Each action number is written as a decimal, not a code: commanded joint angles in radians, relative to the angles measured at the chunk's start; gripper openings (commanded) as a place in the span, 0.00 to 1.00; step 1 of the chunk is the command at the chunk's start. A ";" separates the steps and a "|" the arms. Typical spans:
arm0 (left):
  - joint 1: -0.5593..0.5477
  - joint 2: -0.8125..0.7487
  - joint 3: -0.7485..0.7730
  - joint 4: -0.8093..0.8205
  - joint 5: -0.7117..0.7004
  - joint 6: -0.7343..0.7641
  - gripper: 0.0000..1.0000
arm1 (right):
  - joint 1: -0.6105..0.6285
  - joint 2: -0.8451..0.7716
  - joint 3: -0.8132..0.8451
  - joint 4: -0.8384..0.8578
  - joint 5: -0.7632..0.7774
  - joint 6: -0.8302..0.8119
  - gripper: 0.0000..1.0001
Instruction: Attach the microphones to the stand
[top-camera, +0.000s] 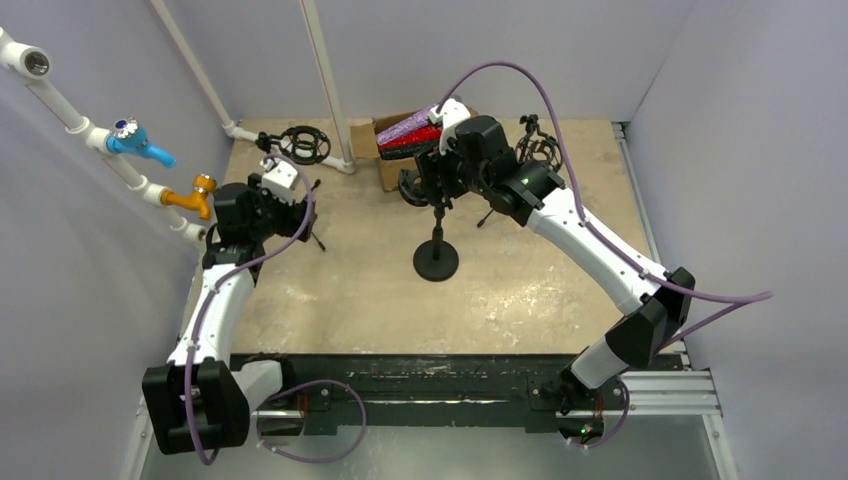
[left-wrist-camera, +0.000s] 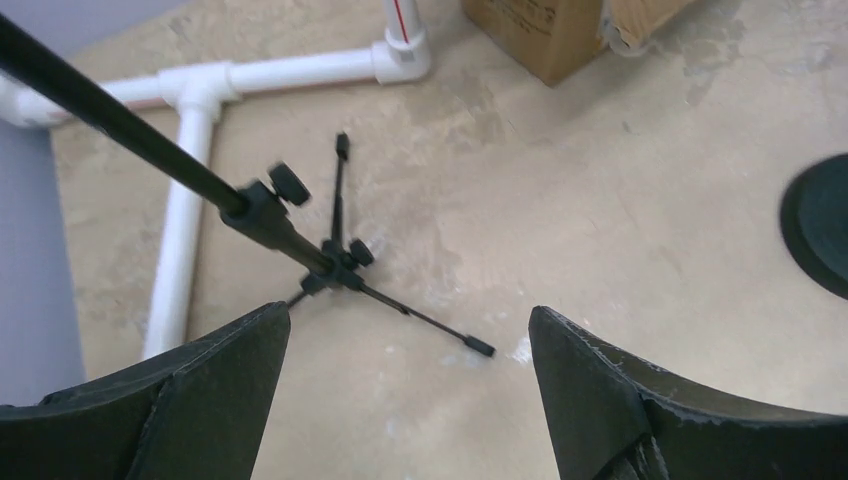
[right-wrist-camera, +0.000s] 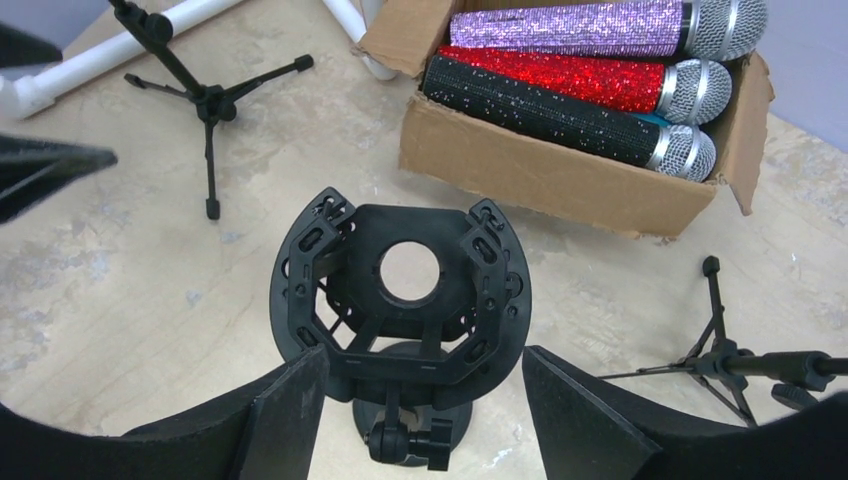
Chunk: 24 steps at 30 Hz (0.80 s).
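The right gripper (right-wrist-camera: 425, 372) has its two fingers apart and holds nothing. Between them, a little ahead, sits the black ring holder (right-wrist-camera: 400, 290) on top of the stand (top-camera: 437, 262) with the round foot. I cannot tell if the fingers touch the ring. The hole in the ring is empty. Past the ring, a cardboard box (right-wrist-camera: 560, 185) lies on the table (top-camera: 350, 290). The microphones are in it, lying side by side and touching. There is a sparkly purple microphone (right-wrist-camera: 570, 25), a sparkly red microphone (right-wrist-camera: 560, 75) and a sparkly black microphone (right-wrist-camera: 540, 115), all with silver heads at the same end. None is on a stand yet. The left gripper (left-wrist-camera: 408, 330) has its fingers wide apart too, with nothing in it, above a thin tripod stand (left-wrist-camera: 335, 262). The microphones look hard and stiff, and are likely heavier at the head end. The sparkly skin looks bumpy, so it should not slip much. The wire heads could dent, so it is best to grab one round the middle of its stick part. They lie packed close, so there is little room for fingers between them.
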 joint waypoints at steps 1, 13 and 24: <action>0.009 -0.077 -0.014 -0.185 0.050 -0.064 0.90 | -0.004 -0.017 -0.004 0.067 0.019 0.012 0.73; 0.002 -0.137 0.127 -0.545 0.414 -0.048 0.93 | -0.066 0.097 0.015 0.030 -0.062 0.036 0.55; -0.022 -0.119 0.244 -0.532 0.386 -0.156 0.92 | -0.005 0.155 0.088 0.101 -0.147 0.112 0.10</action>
